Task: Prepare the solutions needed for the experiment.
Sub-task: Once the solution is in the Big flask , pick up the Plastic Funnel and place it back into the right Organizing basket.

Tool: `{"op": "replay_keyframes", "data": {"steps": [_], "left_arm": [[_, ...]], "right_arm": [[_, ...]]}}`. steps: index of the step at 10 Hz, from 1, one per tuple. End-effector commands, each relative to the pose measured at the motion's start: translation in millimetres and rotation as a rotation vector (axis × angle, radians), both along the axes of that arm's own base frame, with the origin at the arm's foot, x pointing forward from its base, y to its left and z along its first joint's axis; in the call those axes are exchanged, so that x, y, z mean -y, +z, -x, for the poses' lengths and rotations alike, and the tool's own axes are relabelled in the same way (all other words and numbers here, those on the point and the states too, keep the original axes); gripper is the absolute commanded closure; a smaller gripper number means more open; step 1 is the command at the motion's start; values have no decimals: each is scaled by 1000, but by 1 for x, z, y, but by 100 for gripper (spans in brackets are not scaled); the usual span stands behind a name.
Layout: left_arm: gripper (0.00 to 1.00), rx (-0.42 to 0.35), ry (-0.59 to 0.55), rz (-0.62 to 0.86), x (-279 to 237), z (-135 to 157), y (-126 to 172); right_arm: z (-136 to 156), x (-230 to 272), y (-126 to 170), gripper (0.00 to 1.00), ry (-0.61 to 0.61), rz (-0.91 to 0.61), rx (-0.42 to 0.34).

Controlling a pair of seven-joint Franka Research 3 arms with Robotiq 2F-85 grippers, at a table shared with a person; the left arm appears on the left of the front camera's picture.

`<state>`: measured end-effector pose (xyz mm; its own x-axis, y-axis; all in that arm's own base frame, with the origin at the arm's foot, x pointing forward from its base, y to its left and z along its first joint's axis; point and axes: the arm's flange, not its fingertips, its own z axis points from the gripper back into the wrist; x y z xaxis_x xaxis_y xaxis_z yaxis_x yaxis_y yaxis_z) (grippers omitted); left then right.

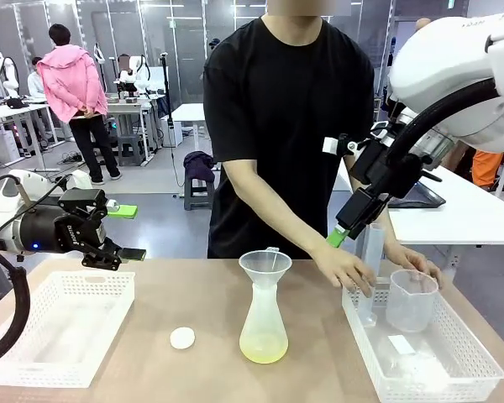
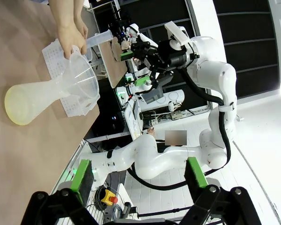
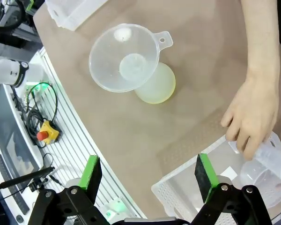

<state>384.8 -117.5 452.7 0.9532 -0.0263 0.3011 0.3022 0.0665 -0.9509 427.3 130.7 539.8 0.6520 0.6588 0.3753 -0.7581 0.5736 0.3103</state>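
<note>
Your left gripper (image 1: 126, 232) hangs left of the flask (image 1: 264, 312) with its jaws spread, holding nothing. The solutions (image 1: 263, 346) pool in the flask's bottom, under a funnel (image 1: 265, 267). Up and right of the flask, your right gripper (image 3: 147, 159) hovers, spread wide and empty.

You are looking into a robotics lab: an open hall with white tables (image 1: 189, 112) and glass partitions behind them. On your wooden surface (image 1: 202, 294) stands plastic labware: a conical flask (image 1: 263, 315) holding pale yellow-green liquid (image 1: 263, 348), a funnel (image 1: 265, 264) and a beaker (image 1: 412, 300). A yellow emergency-stop box (image 3: 48, 132) and loose cables (image 3: 37, 98) lie below the surface's edge.
</note>
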Motion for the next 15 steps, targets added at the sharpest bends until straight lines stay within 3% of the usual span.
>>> {"op": "replay_keyframes", "data": {"steps": [1,7,15], "left_arm": [[0,0,-5,16,1,0,2],[0,0,-5,16,1,0,2],[0,0,-5,16,1,0,2]], "right_arm": [[2,5,-1,0,-18,-13,-9],[-1,6,-1,0,-10,-9,-4],[-91,-55,-31,0,138,37,-26]]}}
